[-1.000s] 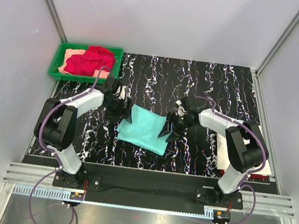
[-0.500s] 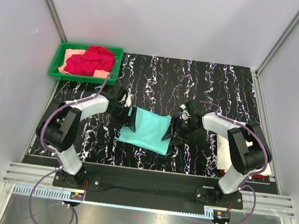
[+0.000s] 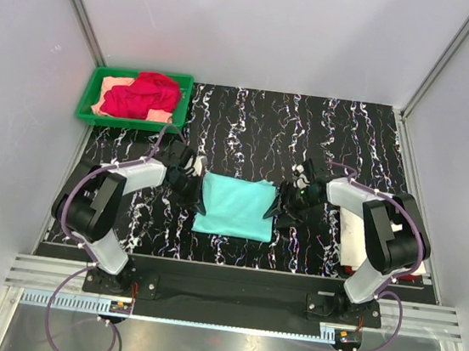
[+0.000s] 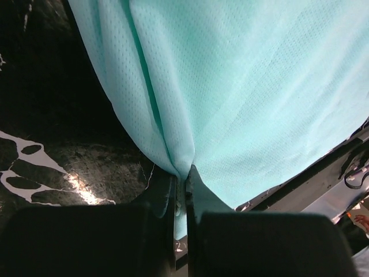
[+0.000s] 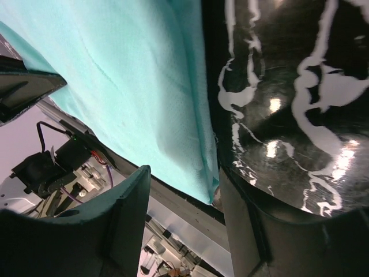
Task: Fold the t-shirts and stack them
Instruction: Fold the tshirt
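In the green tray (image 3: 88, 96), the red t-shirt (image 3: 144, 94) covers most of the peach t-shirt (image 3: 111, 84); only its edges show.

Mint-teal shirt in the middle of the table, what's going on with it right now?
The mint-teal t-shirt lies folded into a rough rectangle on the black marbled table between the two arms. The left arm's fingers are shut on its left edge, pinching a fold of cloth. The right arm's fingers are open, with the right edge between them. A red t-shirt and a peach one lie crumpled in the green tray, far left.
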